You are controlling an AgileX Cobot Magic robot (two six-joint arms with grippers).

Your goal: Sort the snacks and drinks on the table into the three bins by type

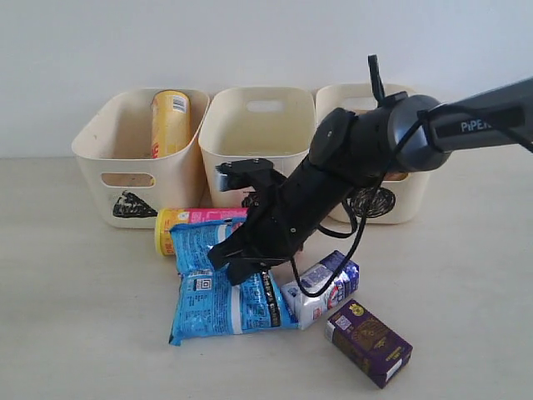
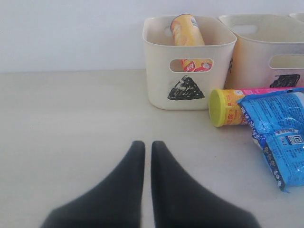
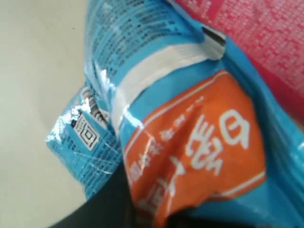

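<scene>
My right gripper (image 1: 237, 265) (image 3: 156, 209) reaches across to the pile at the table's middle and is shut on a crinkly blue bag with an orange label (image 1: 200, 240) (image 3: 190, 137); the foil creases between its dark fingers (image 3: 102, 204). The rest of the bag (image 1: 225, 304) (image 3: 83, 142) lies under them. Behind lies the pink canister (image 1: 196, 218) (image 2: 247, 104) on its side, yellow lid to the left. The white and blue carton (image 1: 321, 287) and the purple carton (image 1: 368, 342) lie to the right. My left gripper (image 2: 147, 145) is shut and holds nothing, above bare table (image 2: 71, 142).
Three cream bins stand along the back. The triangle bin (image 1: 100, 154) (image 2: 161, 71) holds the yellow canister (image 1: 170, 121) (image 2: 186, 29). The middle bin (image 1: 229, 133) and the circle bin (image 1: 412, 196) are partly hidden by my right arm.
</scene>
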